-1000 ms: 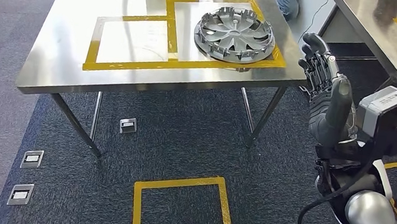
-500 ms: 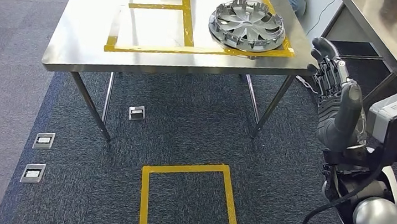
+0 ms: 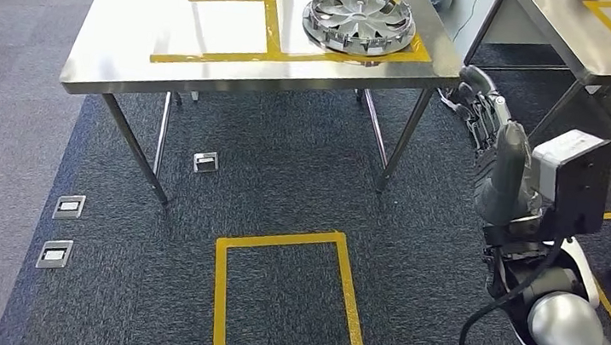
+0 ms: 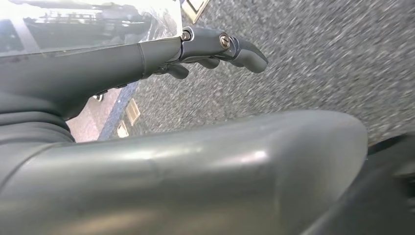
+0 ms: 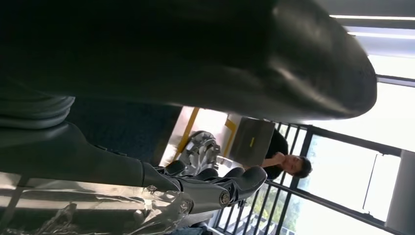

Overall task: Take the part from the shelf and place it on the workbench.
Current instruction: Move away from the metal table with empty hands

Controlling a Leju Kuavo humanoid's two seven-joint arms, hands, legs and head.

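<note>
The part [image 3: 358,19], a silver wheel cover, lies face-down on the counter [image 3: 127,42] inside the taped square at its near right corner, close to the right edge. The right hand [image 3: 495,132] hangs raised beside that corner, fingers loosely apart and holding nothing. The left hand [image 4: 215,46] is likewise empty, fingers slightly curled. A swing of the raised arm could strike the counter's edge and jolt the part outside the tape.

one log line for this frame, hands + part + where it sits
part: wheel cover on workbench, inside yellow tape outline | right hand: raised beside bench, holds nothing | left hand: holds nothing, over carpet
</note>
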